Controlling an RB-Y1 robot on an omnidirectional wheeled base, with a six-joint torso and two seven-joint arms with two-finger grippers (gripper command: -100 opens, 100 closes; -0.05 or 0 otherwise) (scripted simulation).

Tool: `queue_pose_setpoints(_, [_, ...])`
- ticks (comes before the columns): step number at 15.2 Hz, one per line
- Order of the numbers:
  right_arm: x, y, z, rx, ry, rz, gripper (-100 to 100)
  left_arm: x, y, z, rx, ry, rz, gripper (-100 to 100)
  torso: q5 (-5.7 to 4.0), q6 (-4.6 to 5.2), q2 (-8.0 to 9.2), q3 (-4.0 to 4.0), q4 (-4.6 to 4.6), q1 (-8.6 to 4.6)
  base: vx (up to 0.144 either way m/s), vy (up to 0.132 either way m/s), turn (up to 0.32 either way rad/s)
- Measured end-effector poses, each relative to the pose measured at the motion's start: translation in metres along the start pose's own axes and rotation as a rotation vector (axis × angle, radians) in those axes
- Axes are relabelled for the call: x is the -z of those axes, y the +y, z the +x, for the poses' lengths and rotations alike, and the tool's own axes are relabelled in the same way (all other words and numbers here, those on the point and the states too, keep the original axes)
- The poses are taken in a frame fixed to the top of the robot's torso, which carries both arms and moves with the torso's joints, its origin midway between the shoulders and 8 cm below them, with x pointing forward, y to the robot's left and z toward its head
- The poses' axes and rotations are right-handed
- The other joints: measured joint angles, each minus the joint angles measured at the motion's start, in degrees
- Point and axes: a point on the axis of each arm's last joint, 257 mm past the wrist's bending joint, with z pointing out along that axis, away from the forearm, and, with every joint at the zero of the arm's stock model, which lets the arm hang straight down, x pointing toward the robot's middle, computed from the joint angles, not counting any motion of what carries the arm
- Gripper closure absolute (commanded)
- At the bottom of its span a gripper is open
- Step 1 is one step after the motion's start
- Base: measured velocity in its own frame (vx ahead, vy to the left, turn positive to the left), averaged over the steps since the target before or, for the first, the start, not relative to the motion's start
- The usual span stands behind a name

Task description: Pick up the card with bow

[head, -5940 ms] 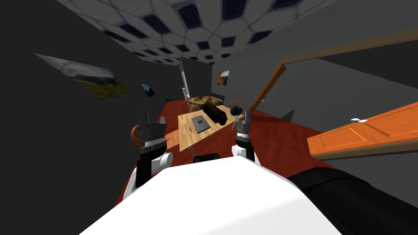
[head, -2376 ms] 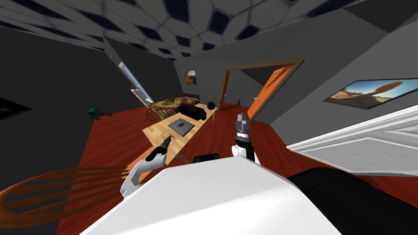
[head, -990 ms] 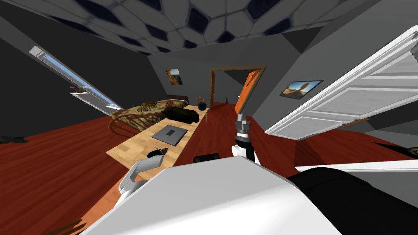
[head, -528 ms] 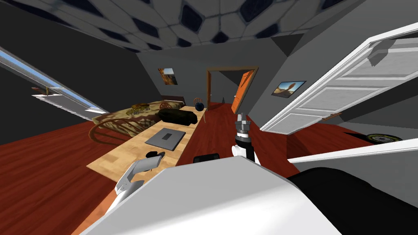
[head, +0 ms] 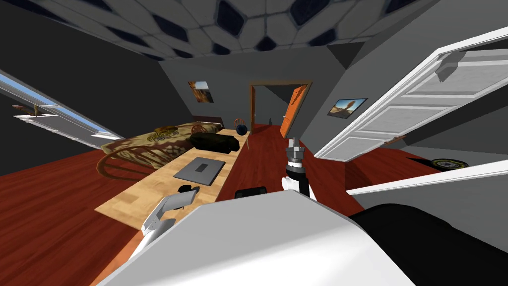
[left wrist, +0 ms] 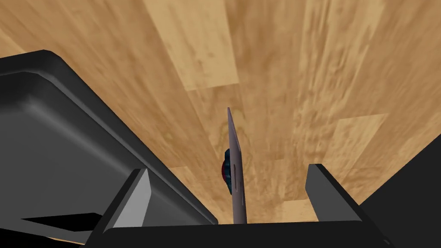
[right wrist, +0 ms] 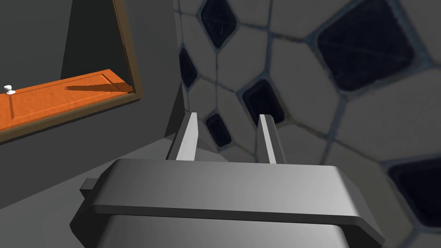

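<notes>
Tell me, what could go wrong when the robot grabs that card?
The card sits edge-on between the left gripper's open fingers, not yet touched, so an uneven squeeze might tip it or squash its bow. The laptop lies right beside one finger, which could bump it.

Left fingers [left wrist: 140, 199] wide apart

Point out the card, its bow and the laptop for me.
card [left wrist: 236, 181]: left wrist view, on its thin edge, seen edge-on.
bow [left wrist: 225, 172]: left wrist view, on the dark blue bulge at the card's side.
laptop [head: 199, 170]: head view, on the middle of its grey lid.
</notes>
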Motion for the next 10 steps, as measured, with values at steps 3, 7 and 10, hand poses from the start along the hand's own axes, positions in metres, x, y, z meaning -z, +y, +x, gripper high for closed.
queue_pose_setpoints(3, [0.000, 0.000, 0.000, 0.000, 0.000, 0.000, 0, -0.001, 0.000, 0.000, 0.001, -0.002, 0.002, 100, -0.02, 0.00, 0.00, 0.00, 0.00, -0.09, -0.001, 0.003, 0.003])
queue_pose_setpoints(7, [0.000, 0.000, 0.000, 0.000, 0.000, 0.000, 0, 0.001, 0.001, -0.001, 0.005, -0.001, 0.000, 100, 0.00, 0.17, -0.02, -0.01, 0.01, -0.13, 0.001, -0.011, 0.016])
queue_pose_setpoints(10, [0.000, 0.000, 0.000, 0.000, 0.000, 0.000, 0, 0.010, -0.001, -0.004, -0.004, 0.002, 0.002, 100, -0.03, 0.17, -0.04, -0.02, 0.00, -0.26, 0.004, -0.028, 0.013])
